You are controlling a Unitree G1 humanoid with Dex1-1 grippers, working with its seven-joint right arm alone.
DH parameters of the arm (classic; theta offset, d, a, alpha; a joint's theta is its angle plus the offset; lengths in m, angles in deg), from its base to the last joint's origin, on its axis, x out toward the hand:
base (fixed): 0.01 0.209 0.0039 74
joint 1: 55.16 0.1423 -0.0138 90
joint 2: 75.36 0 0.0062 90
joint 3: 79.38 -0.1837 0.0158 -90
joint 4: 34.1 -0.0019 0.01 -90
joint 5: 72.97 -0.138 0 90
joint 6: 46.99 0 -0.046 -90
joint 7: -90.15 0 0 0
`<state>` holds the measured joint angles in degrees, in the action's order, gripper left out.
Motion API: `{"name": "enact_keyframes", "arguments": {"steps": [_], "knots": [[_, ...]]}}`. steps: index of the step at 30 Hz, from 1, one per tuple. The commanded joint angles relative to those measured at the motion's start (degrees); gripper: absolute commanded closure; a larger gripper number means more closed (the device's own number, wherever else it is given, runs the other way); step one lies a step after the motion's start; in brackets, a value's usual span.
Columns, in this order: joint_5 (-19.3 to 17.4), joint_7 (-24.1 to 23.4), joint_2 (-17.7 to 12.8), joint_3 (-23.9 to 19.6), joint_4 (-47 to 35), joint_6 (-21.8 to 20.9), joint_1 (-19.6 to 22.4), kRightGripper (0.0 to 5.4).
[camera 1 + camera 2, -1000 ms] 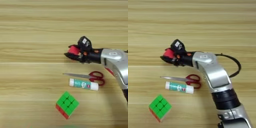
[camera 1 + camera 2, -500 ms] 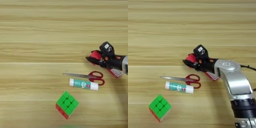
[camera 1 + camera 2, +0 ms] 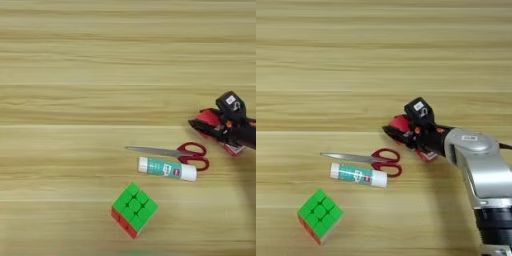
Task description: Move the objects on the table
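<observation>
Your worktop (image 3: 75,60) is a broad light-brown wooden surface with horizontal grain. The silver forearm (image 3: 478,160) reaches in from the right, and its tool (image 3: 398,131) has the two black fingers closed around the small red cube (image 3: 401,122), held above the scissors' handles. A flat white-and-red box (image 3: 427,155) lies just under the wrist, partly hidden. The puzzle cube (image 3: 320,215), glossy and green on top, sits lowest and well to the left. The scissors (image 3: 368,159) point their steel blades left, red loops nearest the tool. The glue stick (image 3: 358,175) lies just below, parallel to them.
</observation>
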<state>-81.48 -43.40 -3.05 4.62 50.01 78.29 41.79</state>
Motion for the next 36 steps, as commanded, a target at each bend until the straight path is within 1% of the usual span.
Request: {"name": "enact_keyframes", "arguments": {"steps": [1,7,11,18,23,29,36], "knots": [[0.13,-1.72,-3.37,-2.79,-1.68,-2.78,0.39,3.18],[0.2,-2.29,-2.99,-2.65,-2.15,-2.78,-1.45,3.18],[-0.06,-2.29,-3.32,-2.94,-3.15,-2.6,-3.08,3.18],[-0.82,-1.91,-4.41,-5.25,-7.01,-1.71,-7.72,3.18],[-1.42,-2.07,-4.87,-6.85,-9.28,-1.06,-9.97,3.18],[-1.53,-2.29,-4.87,-7.91,-10.37,-1.23,-12.66,3.18],[-1.44,-2.38,-3.64,-6.62,-11.4,-1.8,-16.36,3.18]]}}
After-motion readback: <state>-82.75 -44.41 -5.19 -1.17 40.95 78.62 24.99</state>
